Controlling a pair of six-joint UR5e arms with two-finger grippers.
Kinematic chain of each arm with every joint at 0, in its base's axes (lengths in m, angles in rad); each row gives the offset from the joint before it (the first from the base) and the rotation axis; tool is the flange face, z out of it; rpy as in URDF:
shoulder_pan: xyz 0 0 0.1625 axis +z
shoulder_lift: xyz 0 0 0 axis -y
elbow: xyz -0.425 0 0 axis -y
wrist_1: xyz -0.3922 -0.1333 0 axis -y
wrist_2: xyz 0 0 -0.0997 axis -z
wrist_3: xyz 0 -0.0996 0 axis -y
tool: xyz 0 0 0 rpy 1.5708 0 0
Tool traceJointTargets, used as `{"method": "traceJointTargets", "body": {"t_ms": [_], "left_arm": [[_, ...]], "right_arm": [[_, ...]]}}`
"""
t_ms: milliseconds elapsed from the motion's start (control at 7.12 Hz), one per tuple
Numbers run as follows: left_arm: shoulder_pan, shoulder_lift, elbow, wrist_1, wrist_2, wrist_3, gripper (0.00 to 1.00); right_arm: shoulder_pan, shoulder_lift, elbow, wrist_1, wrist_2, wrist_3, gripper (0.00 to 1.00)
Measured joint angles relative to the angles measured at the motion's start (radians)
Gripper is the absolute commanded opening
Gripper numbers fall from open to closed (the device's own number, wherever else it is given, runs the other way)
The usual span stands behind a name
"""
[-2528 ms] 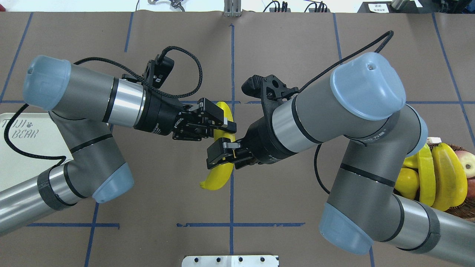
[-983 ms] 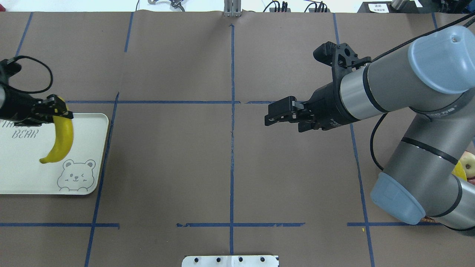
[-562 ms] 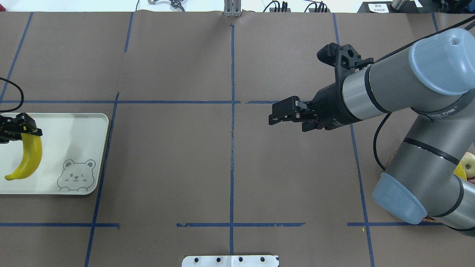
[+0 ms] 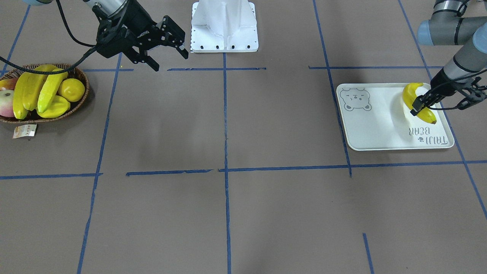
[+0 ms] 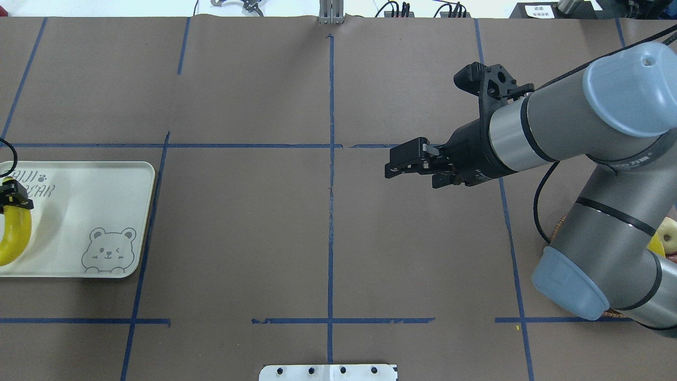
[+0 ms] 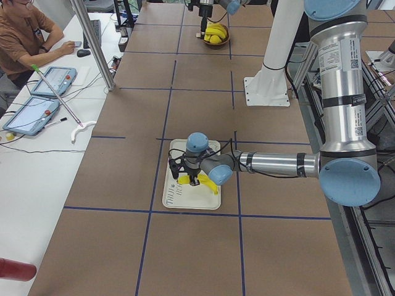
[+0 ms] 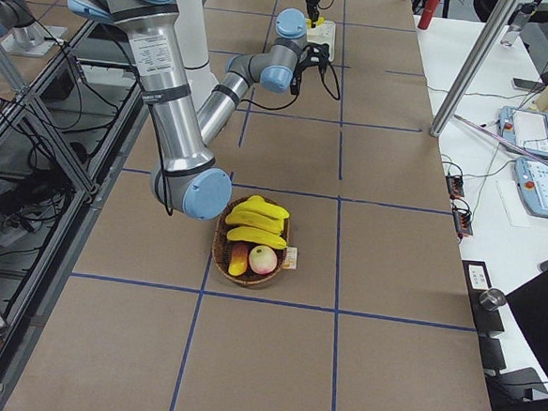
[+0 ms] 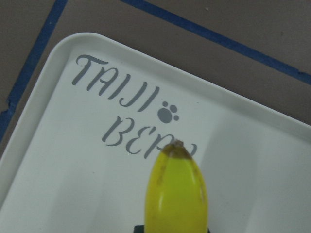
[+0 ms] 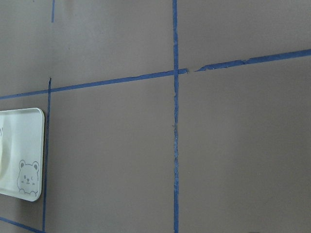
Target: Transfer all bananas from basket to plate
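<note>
My left gripper (image 4: 422, 103) is shut on one yellow banana (image 4: 411, 95), held low over the far end of the plate (image 4: 373, 121), beside its "TAIJI BEAR" lettering. The overhead view cuts this banana (image 5: 10, 238) and gripper (image 5: 13, 198) at the left edge of the plate (image 5: 79, 211). The left wrist view looks along the banana (image 8: 177, 194) at the plate (image 8: 58, 170). My right gripper (image 4: 171, 62) hangs open and empty above the table, between the centre line and the basket (image 4: 78, 104). More bananas (image 4: 26, 89) lie in the basket.
The basket also holds a round yellow fruit (image 4: 71, 89) and a reddish apple (image 4: 5, 104); a paper tag (image 4: 24, 130) lies beside it. The white robot base (image 4: 224, 26) stands at the table's edge. A person (image 6: 24, 37) sits at a side table.
Both grippers held the banana mid-table; the right one let go and pulled back right. My left arm carried the banana over the plate and moved further toward its outer edge.
</note>
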Motion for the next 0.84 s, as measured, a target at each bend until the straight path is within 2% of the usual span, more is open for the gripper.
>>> {"method": "traceJointTargets", "body": {"t_ms": [281, 421, 562, 702, 843], "left_arm": [[-0.015, -0.006, 0.026, 0.0, 0.007, 0.028, 0.0], [-0.018, -0.014, 0.037, 0.001, 0.018, 0.032, 0.04], [-0.019, -0.027, 0.053, 0.001, 0.027, 0.033, 0.71], [-0.02, -0.038, 0.065, 0.001, 0.031, 0.033, 1.0], [-0.025, -0.045, 0.071, -0.001, 0.031, 0.039, 1.0]], "right_arm": [[0.001, 0.0, 0.0, 0.001, -0.001, 0.0, 1.0], [0.001, 0.0, 0.0, 0.001, -0.003, 0.0, 1.0], [0.001, 0.0, -0.001, 0.0, -0.006, 0.0, 1.0], [0.001, 0.0, -0.001, 0.0, -0.007, 0.0, 1.0], [0.001, -0.001, -0.001, 0.001, -0.008, 0.0, 1.0]]}}
